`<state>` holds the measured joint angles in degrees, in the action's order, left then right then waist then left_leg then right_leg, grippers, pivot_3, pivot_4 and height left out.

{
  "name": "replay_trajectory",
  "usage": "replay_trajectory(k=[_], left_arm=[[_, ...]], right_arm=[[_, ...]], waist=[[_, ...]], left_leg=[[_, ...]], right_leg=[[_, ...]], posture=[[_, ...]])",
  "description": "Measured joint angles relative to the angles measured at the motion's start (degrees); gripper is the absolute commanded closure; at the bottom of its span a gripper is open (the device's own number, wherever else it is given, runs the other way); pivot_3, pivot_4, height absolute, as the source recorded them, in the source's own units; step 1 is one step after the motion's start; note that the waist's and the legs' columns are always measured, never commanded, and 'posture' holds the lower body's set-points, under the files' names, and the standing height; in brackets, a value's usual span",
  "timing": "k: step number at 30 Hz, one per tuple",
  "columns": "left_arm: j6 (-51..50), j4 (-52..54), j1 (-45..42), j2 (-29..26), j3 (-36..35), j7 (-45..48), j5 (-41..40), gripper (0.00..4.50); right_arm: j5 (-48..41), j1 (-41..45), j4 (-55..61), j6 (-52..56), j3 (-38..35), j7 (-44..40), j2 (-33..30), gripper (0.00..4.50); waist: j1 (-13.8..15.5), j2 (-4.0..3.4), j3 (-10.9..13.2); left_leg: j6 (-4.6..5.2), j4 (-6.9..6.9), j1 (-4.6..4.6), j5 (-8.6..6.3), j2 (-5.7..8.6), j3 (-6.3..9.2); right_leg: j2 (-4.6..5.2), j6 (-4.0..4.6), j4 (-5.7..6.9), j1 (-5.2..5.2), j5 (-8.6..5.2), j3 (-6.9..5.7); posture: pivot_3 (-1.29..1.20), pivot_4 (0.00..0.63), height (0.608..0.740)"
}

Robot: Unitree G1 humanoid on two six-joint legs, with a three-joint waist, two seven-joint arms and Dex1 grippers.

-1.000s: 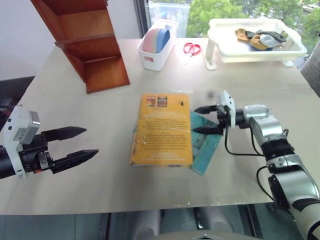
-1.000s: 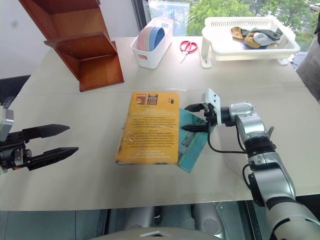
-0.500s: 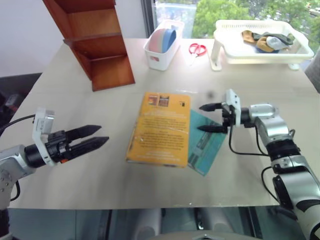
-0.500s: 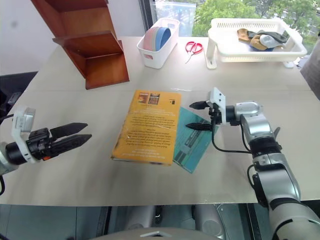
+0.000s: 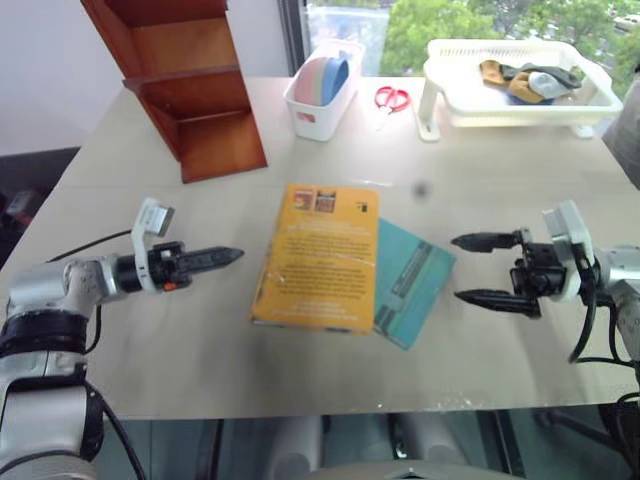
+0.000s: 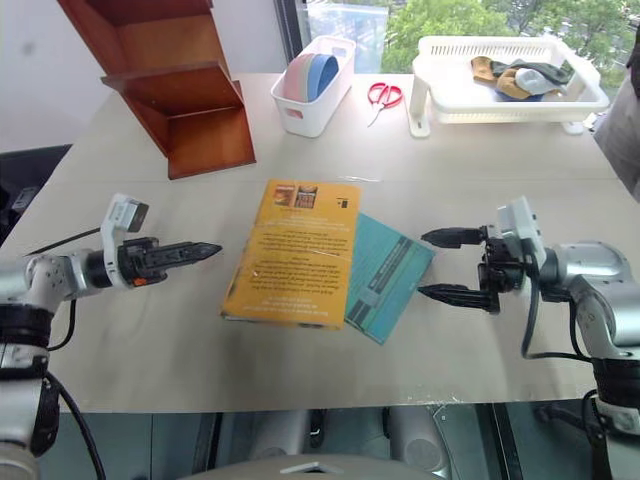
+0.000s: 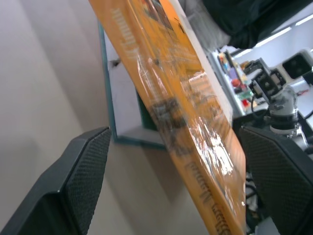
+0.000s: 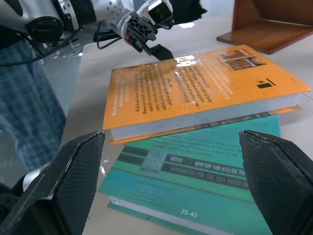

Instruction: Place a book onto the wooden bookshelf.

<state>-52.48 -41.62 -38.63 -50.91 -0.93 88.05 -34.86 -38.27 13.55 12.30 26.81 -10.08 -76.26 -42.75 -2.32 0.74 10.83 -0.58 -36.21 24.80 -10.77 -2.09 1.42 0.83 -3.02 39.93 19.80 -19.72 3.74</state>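
Behind the book [image 5: 322,257], a white bin [image 5: 322,95] holds plates; both grippers, left [image 5: 215,258] and right [image 5: 482,269], gape empty.

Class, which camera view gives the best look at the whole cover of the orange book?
The left eye view: the orange book lies flat on the table, its whole cover seen from above, partly covering the teal book. The right eye view matches it. The right wrist view shows the cover slanting and one page edge; the left wrist view shows a steep, close slice.

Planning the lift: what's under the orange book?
The book lies partly on a teal-blue book, whose right part sticks out on the table. How far the teal one reaches underneath is covered.
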Motion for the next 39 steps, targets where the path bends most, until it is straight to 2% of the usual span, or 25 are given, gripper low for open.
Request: replay_trajectory(k=[6,11,17,21,26,29,34,39], left_arm=[[2.89,-13.31,-9.83,4.58,4.53,3.27,5.72,0.08],[2.79,-17.41,-13.84,7.77,7.81,3.51,5.84,0.08],[3.92,-22.18,-16.88,10.03,8.14,3.53,6.63,0.08],[3.99,-22.94,-17.51,10.30,8.56,3.53,6.71,1.23],[4.00,-23.91,-17.61,10.30,9.19,3.88,6.67,3.60],[3.83,-23.91,-18.01,10.29,9.18,4.34,6.57,4.49],[3.81,-24.02,-18.00,9.68,8.22,4.30,6.47,4.49],[4.02,-18.49,-17.83,7.18,7.52,4.07,3.69,4.49]], right_arm=[[-1.83,-0.83,1.95,0.69,-1.63,2.86,-0.60,0.00],[-2.81,-1.01,2.41,0.73,-2.44,3.63,-1.56,0.00],[-3.24,-2.01,2.57,0.65,-3.25,4.38,-1.92,0.00],[-3.43,-2.31,2.93,0.50,-3.42,4.95,-1.93,0.00],[-3.54,-3.31,3.23,0.39,-3.53,5.54,-1.94,0.00],[-3.53,-3.92,3.61,0.02,-3.98,5.53,-1.99,0.00],[-3.25,-4.41,3.44,-0.69,-4.12,5.41,-2.30,0.00],[-5.76,-2.01,1.54,0.31,-6.68,5.68,-3.10,0.00]], waist=[[0.14,0.04,0.03],[0.20,0.09,0.06],[0.02,0.11,0.07],[0.08,0.11,0.07],[0.13,0.11,0.07],[0.13,0.12,0.07],[0.10,0.11,0.07],[0.11,0.13,0.11]], left_leg=[[0.01,-0.02,0.15,-0.01,0.00,0.02],[0.01,-0.06,0.23,-0.01,-0.01,0.08],[0.01,-0.09,0.23,0.00,0.01,0.09],[0.01,-0.09,0.23,0.00,-0.01,0.10],[0.01,-0.10,0.23,0.00,-0.01,0.11],[0.01,-0.10,0.23,0.00,0.00,0.13],[0.01,-0.11,0.23,0.00,-0.01,0.13],[0.01,-0.11,0.23,0.00,-0.05,0.20]], right_leg=[[-0.02,0.00,-0.05,0.03,0.00,-0.07],[0.01,0.00,-0.05,0.04,0.00,-0.14],[-0.01,0.00,-0.03,0.04,0.00,-0.16],[-0.01,0.00,-0.03,0.03,0.00,-0.17],[0.01,0.00,-0.02,0.02,0.00,-0.18],[0.01,0.00,-0.02,0.00,0.00,-0.21],[0.00,0.00,-0.02,0.01,0.00,-0.21],[0.03,0.00,-0.01,0.00,0.00,-0.22]], posture=[[0.00,0.150,0.740],[0.00,0.150,0.740],[0.00,0.150,0.740],[0.00,0.150,0.740],[0.00,0.150,0.740],[0.00,0.150,0.740],[0.00,0.150,0.740],[0.00,0.150,0.740]])
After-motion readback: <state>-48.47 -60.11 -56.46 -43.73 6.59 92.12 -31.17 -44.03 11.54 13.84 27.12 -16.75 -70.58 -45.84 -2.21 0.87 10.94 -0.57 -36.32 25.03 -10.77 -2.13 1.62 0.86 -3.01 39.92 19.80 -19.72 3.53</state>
